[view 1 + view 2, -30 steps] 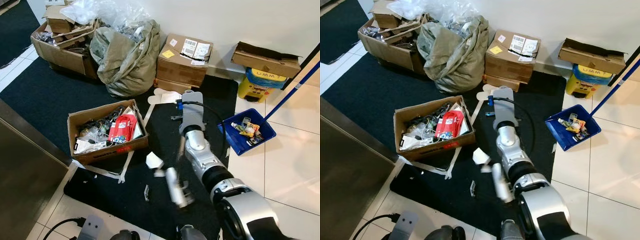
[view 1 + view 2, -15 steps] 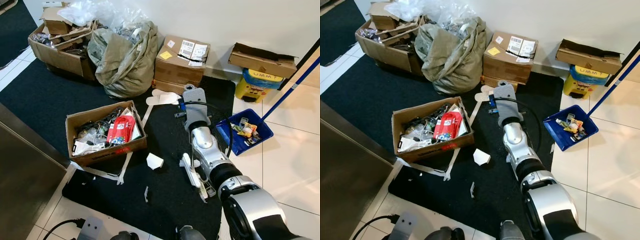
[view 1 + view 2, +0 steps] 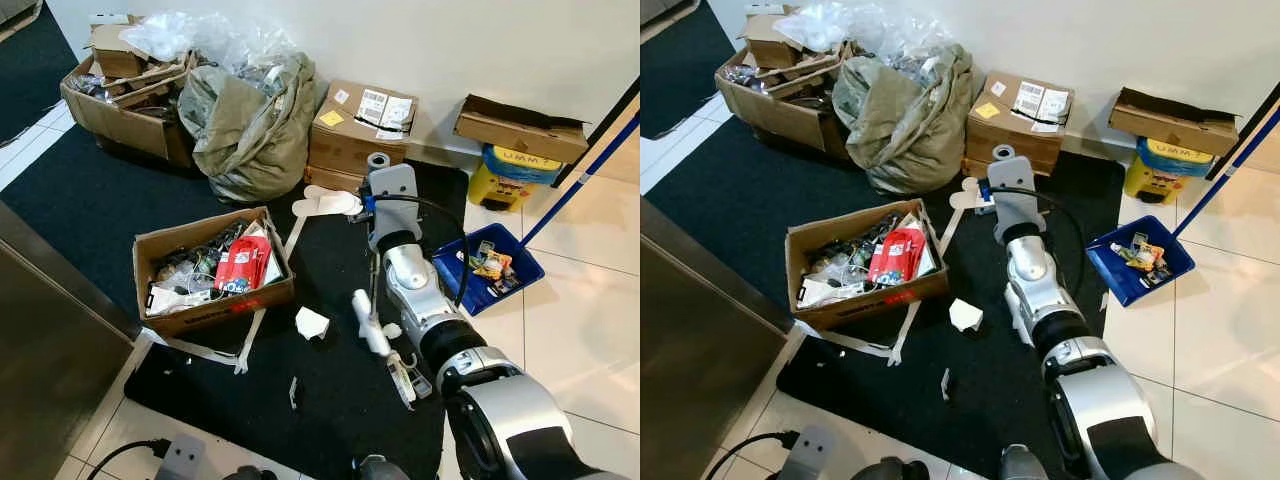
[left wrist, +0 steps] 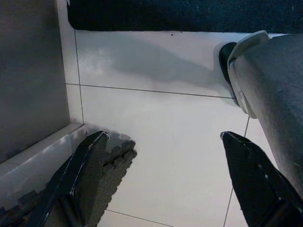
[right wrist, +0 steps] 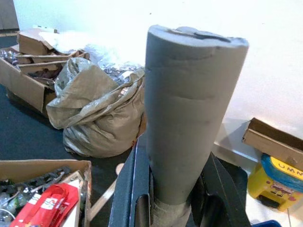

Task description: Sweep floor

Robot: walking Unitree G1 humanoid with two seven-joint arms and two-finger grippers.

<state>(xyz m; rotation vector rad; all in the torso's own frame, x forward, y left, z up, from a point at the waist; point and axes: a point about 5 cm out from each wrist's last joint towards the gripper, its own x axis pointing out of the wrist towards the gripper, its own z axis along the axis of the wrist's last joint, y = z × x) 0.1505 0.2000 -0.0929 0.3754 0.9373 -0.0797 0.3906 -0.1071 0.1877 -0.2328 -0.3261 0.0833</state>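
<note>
Grey foam handle [image 5: 189, 109] upright between the black fingers of the right gripper [image 5: 173, 198], clamped on both sides, its top end poking up past the wrist. Reaches out over the black mat [image 3: 90, 200] on an extended silver arm. Under the forearm, a white shaft-like piece [image 3: 368, 322]; cannot tell whether joined to the handle.

From that gripper in the head views:
- At 4 o'clock, near, blue dustpan [image 3: 520, 270] holding mixed litter, resting where mat meets white tile [image 3: 580, 330], with its blue pole [image 3: 580, 180] slanting up toward 2 o'clock.
- At 7 o'clock, crumpled white paper scrap [image 3: 312, 322] on the mat, apart from the arm.
- At 8 o'clock, open cardboard box [image 3: 215, 300] full of clutter.
- At 10 o'clock, grey-green sack [image 3: 250, 130], slumped against more boxes.
- At 11 o'clock, sealed carton [image 3: 355, 130] by the wall.
- At 2 o'clock, yellow container [image 3: 505, 175] under a flat carton.

Left gripper [image 4: 163, 156] high over bare tile, fingers [image 4: 80, 170] spread wide, gripping nothing.
</note>
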